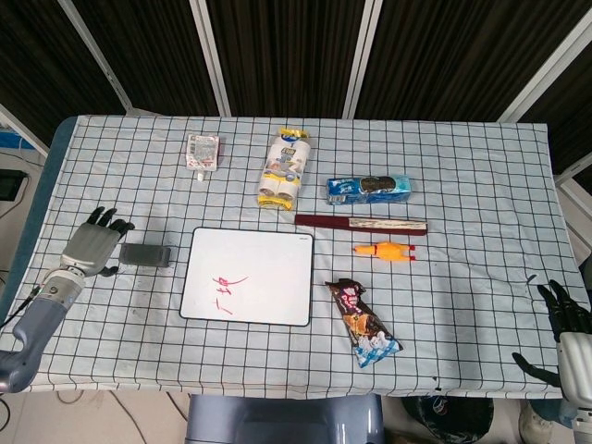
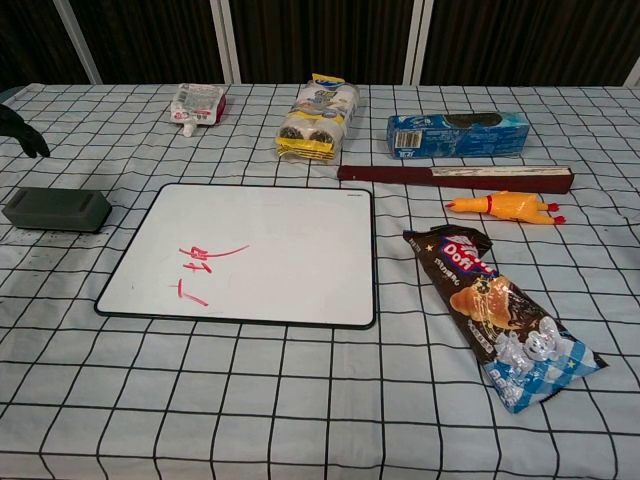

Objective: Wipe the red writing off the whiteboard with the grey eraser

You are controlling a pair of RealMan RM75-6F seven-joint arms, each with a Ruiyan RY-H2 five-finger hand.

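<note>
The whiteboard [image 1: 248, 276] [image 2: 260, 250] lies flat at the table's front middle, with red writing [image 1: 225, 287] [image 2: 203, 264] in its lower left part. The grey eraser [image 1: 145, 254] [image 2: 57, 209] rests on the cloth just left of the board. My left hand [image 1: 93, 245] hovers close to the eraser's left end with fingers spread and nothing in it; in the chest view only its dark fingertips [image 2: 22, 130] show at the left edge. My right hand [image 1: 566, 319] hangs open off the table's right front corner.
Behind the board lie a small white pouch [image 1: 202, 152], a yellow snack pack [image 1: 284, 169], a blue biscuit box [image 1: 369, 188], a dark red stick [image 1: 361, 224] and a yellow rubber chicken [image 1: 383, 251]. A snack bag [image 1: 363, 322] lies right of the board.
</note>
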